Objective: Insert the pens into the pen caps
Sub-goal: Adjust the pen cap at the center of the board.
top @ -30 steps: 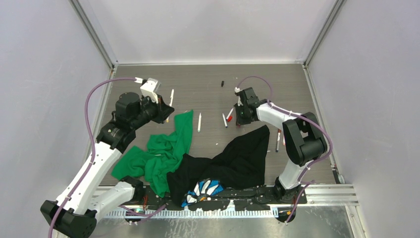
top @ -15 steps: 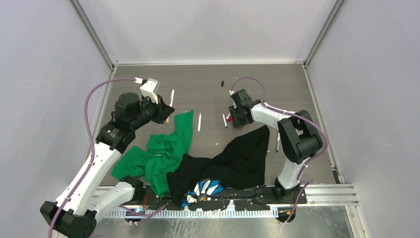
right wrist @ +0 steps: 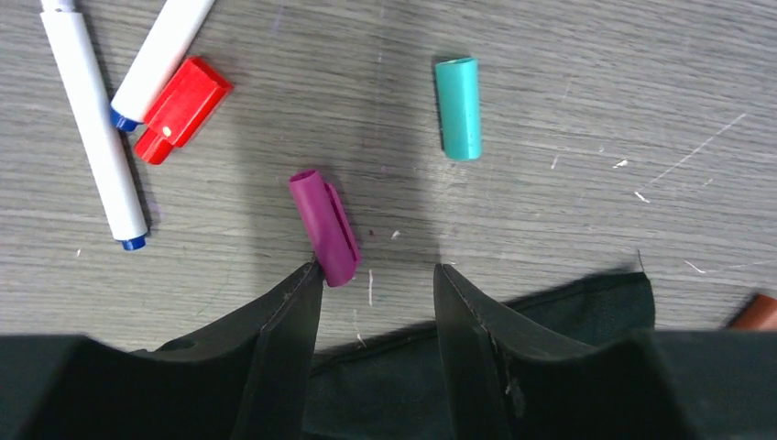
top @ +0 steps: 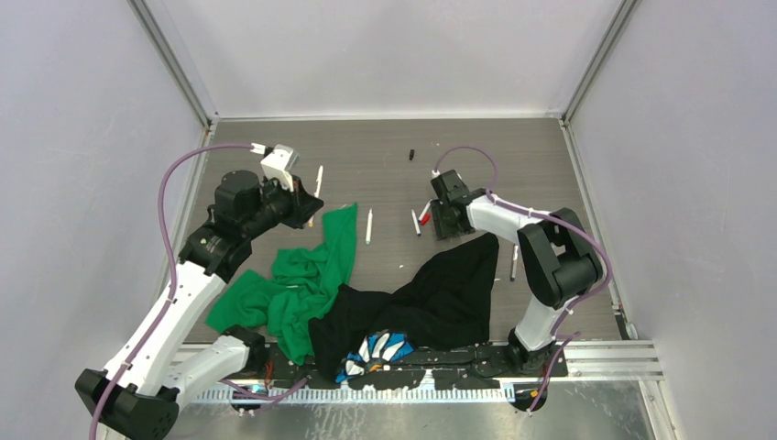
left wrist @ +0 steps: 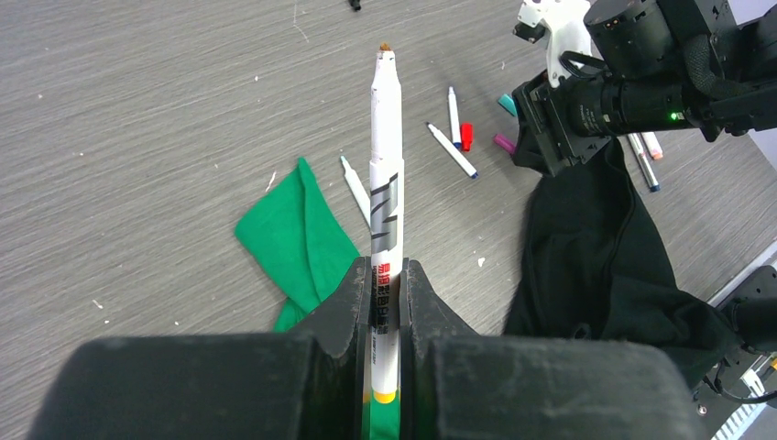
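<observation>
Left gripper [left wrist: 387,275] clenched on a white-barrelled marker pen [left wrist: 386,137] with a brownish tip. The pen sticks straight out past the fingers, held up off the grey wood-grain table [left wrist: 137,137].

Right gripper [right wrist: 377,275] released, jaws apart, nothing between them, low over the table. A magenta cylindrical plastic cap [right wrist: 323,227] lies flat, its end at the tip of the left-hand finger in the wrist view. Teal cap [right wrist: 457,107] further out, apart. Red cap [right wrist: 183,110] just beside two white blue-ended pens [right wrist: 92,128].

Black cloth [right wrist: 513,367] under the right fingers. Green cloth [top: 302,275] near the left arm.
</observation>
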